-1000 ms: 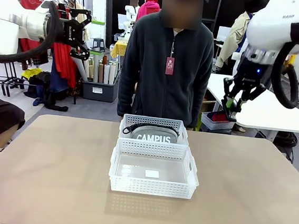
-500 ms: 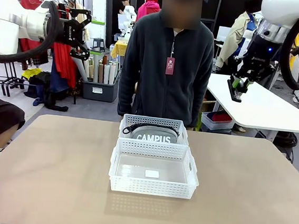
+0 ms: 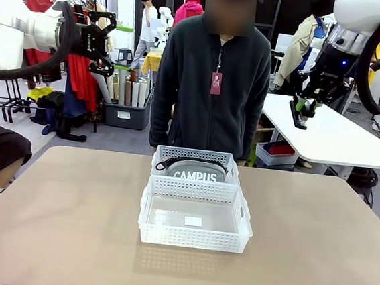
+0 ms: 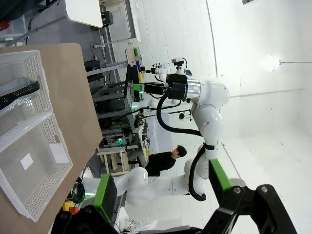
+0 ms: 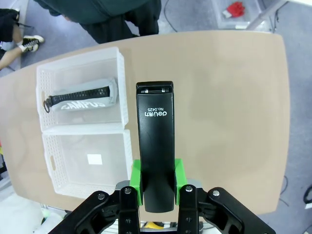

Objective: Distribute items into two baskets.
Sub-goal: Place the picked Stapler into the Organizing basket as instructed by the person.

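Right gripper (image 5: 156,184): jaws clamped on the rear end of the stapler (image 5: 155,141), with green pads on both of its sides; the stapler is a slim, smooth black bar with white print on top and a metal slot at its front end; it hangs in the air high above the table (image 3: 69,205), well apart from both baskets.

Left gripper (image 3: 99,39): jaws apart; black fingers with green pads (image 4: 105,195); raised at the left, well clear of the table.

Far basket (image 3: 195,154): translucent white plastic, rectangular, with lattice sides; it holds the pouch (image 3: 197,171), soft grey fabric with white "CAMPUS" lettering and a black strap lying along its top.

Near basket (image 3: 190,240): same make, with rim handles; it touches the far basket end to end at mid-table; a white sticker (image 3: 193,221) lies on its floor.

Table: matte tan top, rounded corners; a person (image 3: 212,84) in a dark fleece stands at the far edge, just behind the baskets.
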Robot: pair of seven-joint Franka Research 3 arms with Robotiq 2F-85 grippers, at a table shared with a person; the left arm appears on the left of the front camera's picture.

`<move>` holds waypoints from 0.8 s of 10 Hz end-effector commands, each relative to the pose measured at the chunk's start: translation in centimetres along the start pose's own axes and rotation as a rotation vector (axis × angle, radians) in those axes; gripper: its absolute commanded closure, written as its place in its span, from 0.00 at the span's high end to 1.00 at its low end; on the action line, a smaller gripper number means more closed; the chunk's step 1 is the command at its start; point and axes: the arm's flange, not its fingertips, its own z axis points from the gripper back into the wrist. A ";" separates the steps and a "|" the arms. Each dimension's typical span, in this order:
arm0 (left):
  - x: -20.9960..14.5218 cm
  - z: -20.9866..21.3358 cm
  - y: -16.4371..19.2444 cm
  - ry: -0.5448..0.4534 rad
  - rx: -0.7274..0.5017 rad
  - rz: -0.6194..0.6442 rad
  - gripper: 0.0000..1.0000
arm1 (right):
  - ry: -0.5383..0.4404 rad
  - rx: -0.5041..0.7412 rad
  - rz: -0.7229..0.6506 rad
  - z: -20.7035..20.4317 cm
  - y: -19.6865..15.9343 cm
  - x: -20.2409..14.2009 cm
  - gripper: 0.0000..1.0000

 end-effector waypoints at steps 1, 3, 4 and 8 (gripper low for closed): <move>-0.1 0.0 -0.2 -0.002 -0.003 -0.004 1.00 | -0.004 -0.007 0.002 0.2 0.0 0.0 0.00; -0.1 0.0 -0.2 -0.002 -0.003 -0.004 1.00 | -0.004 -0.007 0.002 0.2 0.0 0.0 0.00; -0.1 0.0 -0.2 -0.002 -0.003 -0.004 1.00 | -0.004 -0.007 0.002 0.2 0.0 0.0 0.00; -0.1 0.0 -0.2 -0.002 -0.003 -0.004 1.00 | -0.004 -0.007 0.002 0.2 0.0 0.0 0.00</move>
